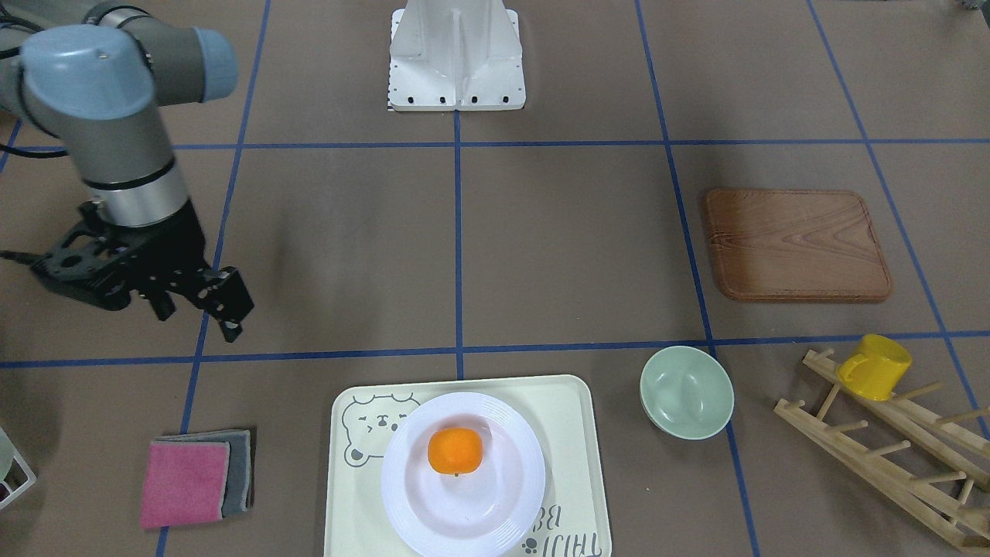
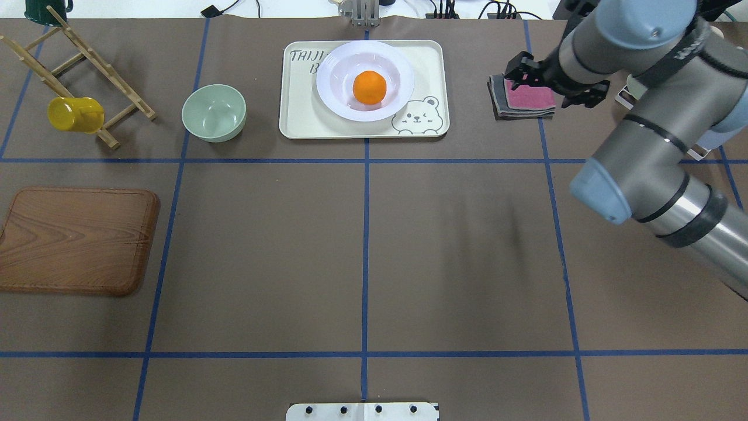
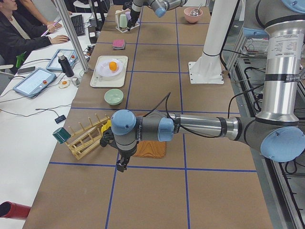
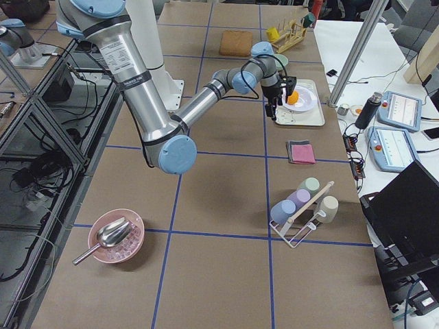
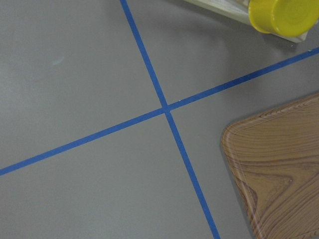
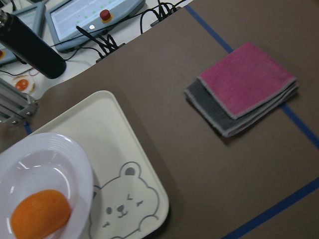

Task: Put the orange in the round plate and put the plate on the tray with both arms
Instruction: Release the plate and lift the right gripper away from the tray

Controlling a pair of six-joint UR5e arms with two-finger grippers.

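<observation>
The orange (image 1: pixel 455 451) lies in the middle of the white round plate (image 1: pixel 506 495). That plate rests on the cream bear tray (image 1: pixel 564 418) at the table's far side from the robot. My right gripper (image 1: pixel 197 321) hangs open and empty above the table, off the tray's side and close to the folded cloths; the overhead view shows the right gripper (image 2: pixel 540 88) over those cloths. The right wrist view takes in the orange (image 6: pixel 41 214), plate (image 6: pixel 45 159) and tray (image 6: pixel 124 149) but no fingers. My left gripper (image 3: pixel 121 165) hovers high above the table near the wooden board; I cannot tell its state.
A pale green bowl (image 2: pixel 214 112) sits beside the tray. A yellow mug (image 2: pixel 75 113) hangs on a wooden rack (image 2: pixel 87 70). A brown wooden board (image 2: pixel 76 240) lies on my left. Pink and grey cloths (image 1: pixel 193 478) lie on my right. A person (image 3: pixel 19 28) sits at the side desk.
</observation>
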